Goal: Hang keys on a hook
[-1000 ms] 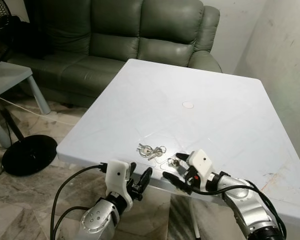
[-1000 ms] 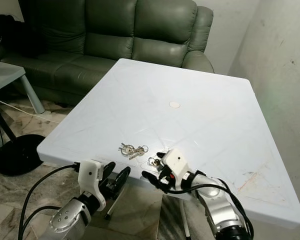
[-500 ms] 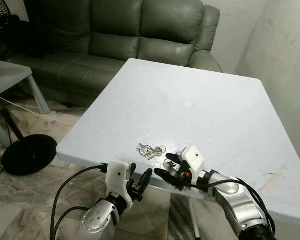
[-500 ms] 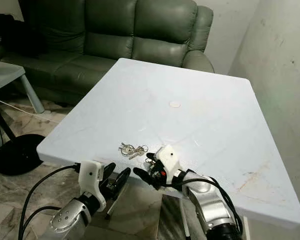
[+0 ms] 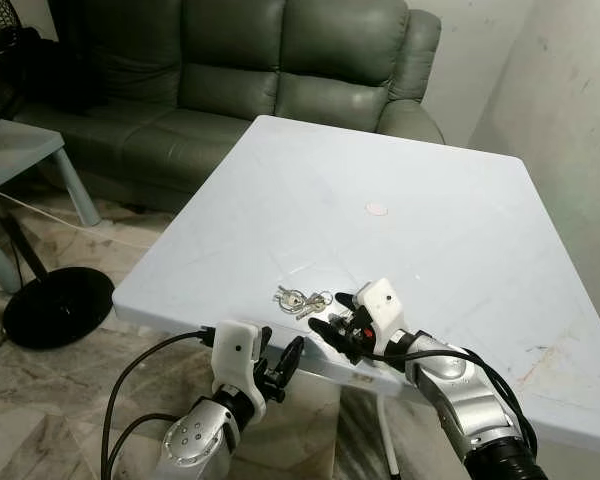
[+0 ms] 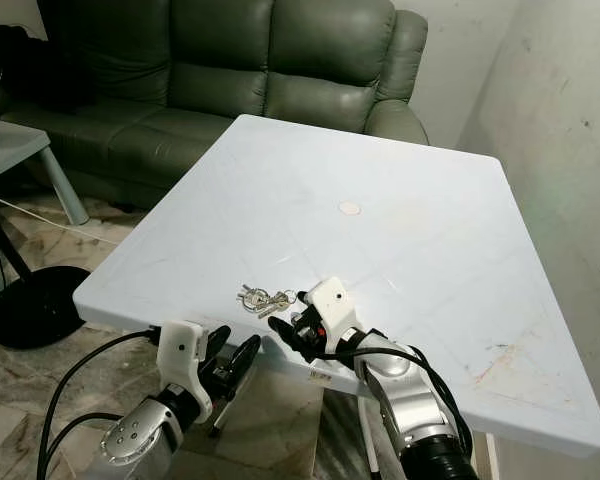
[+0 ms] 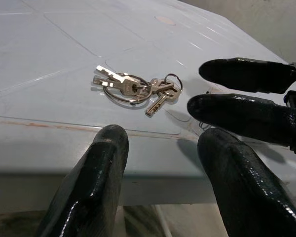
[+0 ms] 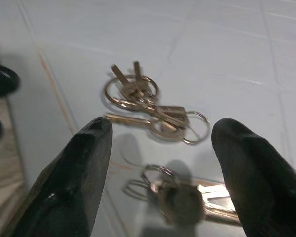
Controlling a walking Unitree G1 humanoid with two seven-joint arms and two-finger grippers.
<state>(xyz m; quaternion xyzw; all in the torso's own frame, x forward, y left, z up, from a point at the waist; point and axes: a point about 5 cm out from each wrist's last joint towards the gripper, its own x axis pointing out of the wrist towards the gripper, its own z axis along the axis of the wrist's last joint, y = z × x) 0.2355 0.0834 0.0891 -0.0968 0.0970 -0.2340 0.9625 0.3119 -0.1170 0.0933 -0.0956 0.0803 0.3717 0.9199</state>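
While the keys (image 5: 302, 300) lay near the front edge of the white table (image 5: 400, 160), we reached in with both arms.

From the left, our left gripper (image 5: 278, 361) hung at the table's front edge, fingers (image 7: 99, 182) spread and holding nothing, likely kept low so the way stayed free. The main bunch sat flat just beside our right gripper (image 5: 330, 318), whose fingers (image 8: 79, 163) stood wide apart and empty, straddling a second small ring of keys (image 8: 175, 190) so they could close on metal lying flush with the surface.
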